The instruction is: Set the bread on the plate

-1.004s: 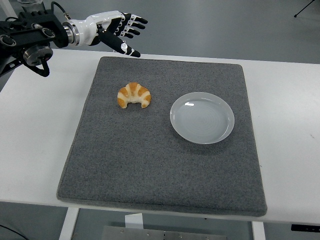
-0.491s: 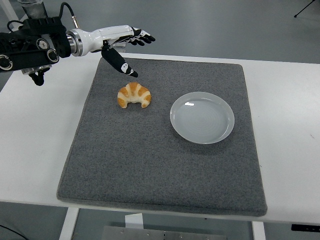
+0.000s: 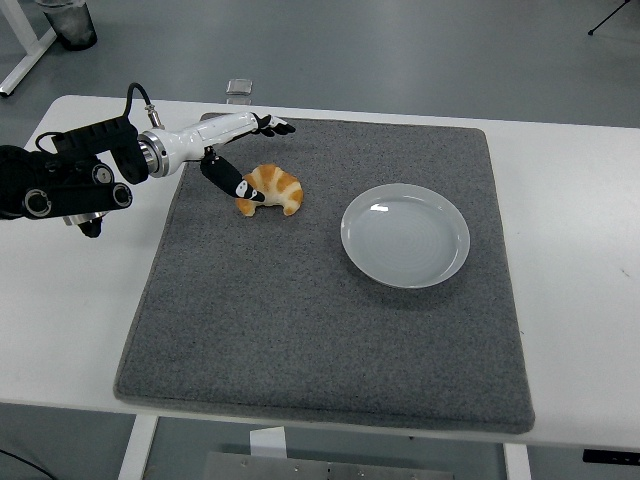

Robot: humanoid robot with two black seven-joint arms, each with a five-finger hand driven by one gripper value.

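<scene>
In the head view, a white table (image 3: 575,180) is seen from above, and most of its top is covered by a square grey felt mat (image 3: 320,330). A croissant (image 3: 271,189), golden with paler stripes, is laid on the far left part of the mat, with its curved back turned away from the camera and its two tips pointed toward the near edge. A round, pale grey plate (image 3: 405,235) is set on the mat to the right of the croissant, apart from it, and nothing is held in it. The left arm (image 3: 65,183), black with a white forearm section, is extended in from the left edge over the table and the mat's left border. The left hand (image 3: 236,150) is positioned at the croissant's left end: the thumb (image 3: 230,181), black with a small white mark, is pointed down and is held above the left tip of the croissant, while the other fingers (image 3: 272,125) are stretched out flat beyond the pastry, above the mat's far edge. The fingers are spread and not closed around the croissant, so nothing is grasped. A grey floor is visible beyond the table's far edge, where a small pale object (image 3: 239,87) is lying.
</scene>
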